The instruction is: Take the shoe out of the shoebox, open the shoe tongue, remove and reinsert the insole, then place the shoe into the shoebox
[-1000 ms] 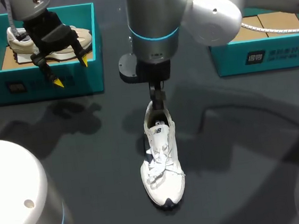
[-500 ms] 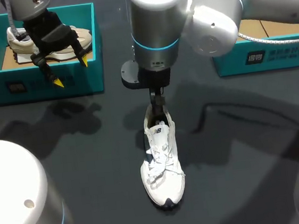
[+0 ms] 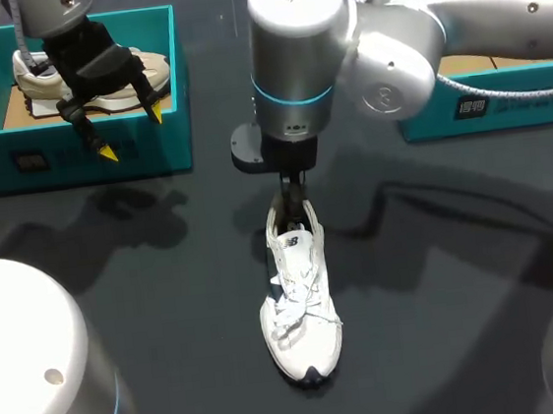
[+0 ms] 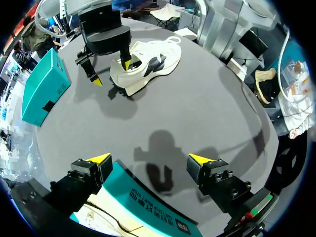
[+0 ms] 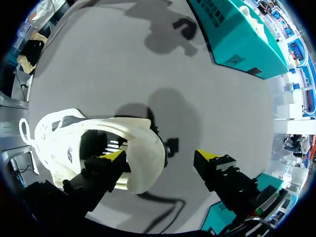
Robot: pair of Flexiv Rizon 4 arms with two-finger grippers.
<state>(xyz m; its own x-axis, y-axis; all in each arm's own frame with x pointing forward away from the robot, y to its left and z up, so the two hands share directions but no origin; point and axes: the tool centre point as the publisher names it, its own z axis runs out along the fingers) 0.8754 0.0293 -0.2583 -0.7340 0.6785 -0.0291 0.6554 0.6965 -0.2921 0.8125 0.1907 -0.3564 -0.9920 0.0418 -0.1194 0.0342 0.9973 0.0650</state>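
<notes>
Far left of the white lace-up sneaker (image 3: 299, 304), the left gripper (image 3: 131, 133) hangs over an open teal cardboard shoebox (image 3: 83, 158) with its fingers spread wide, gripping nothing. The sneaker stands on the dark table (image 3: 168, 307), outside the box. At its heel the right gripper (image 5: 160, 155) gapes – one finger inside the collar, the other clear behind.

- Table (image 3: 168, 307) — dark grey top.
- Shoe (image 3: 299, 304) — white, laced, standing on its sole near the table's middle, toe toward the robot's side.
- Shoebox (image 3: 73, 154) — teal, open, at the far left.
- Box (image 3: 488, 106) — teal, at the far right, partly seen.
</notes>
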